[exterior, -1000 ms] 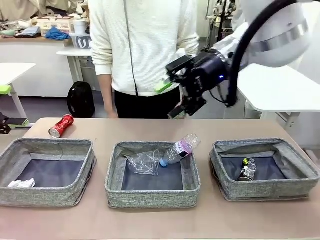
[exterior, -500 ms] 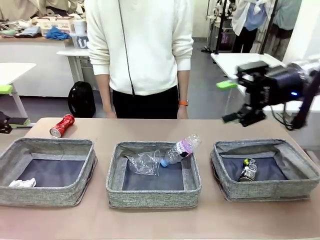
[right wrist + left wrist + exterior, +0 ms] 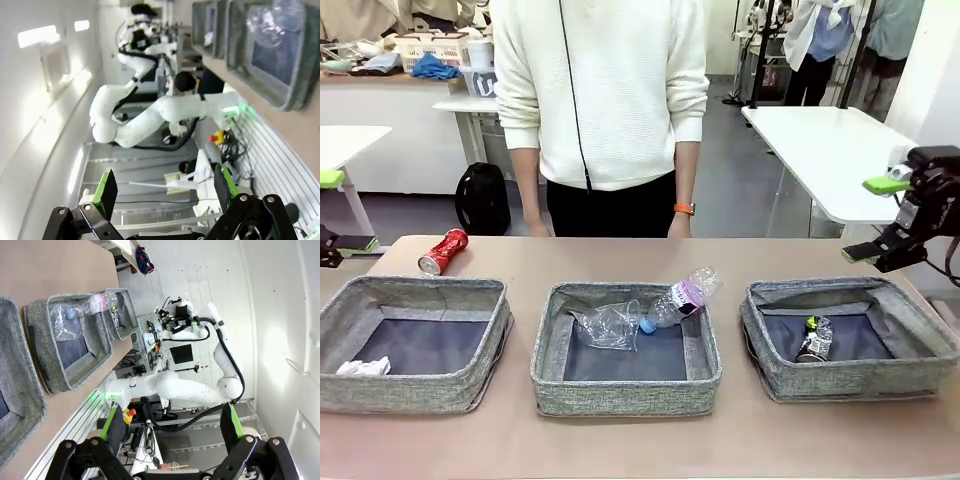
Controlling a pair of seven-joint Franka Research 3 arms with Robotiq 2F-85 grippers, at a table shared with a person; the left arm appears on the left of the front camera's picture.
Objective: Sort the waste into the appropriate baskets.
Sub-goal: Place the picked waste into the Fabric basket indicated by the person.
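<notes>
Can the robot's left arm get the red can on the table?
Probably yes. The red can lies alone on the open table, behind the left basket, on the left arm's side. Nothing covers it, and the left gripper is open and empty.

You get bright, even room light and a sharp front view. Both wrist views bend at the edges, with ceiling glare
</notes>
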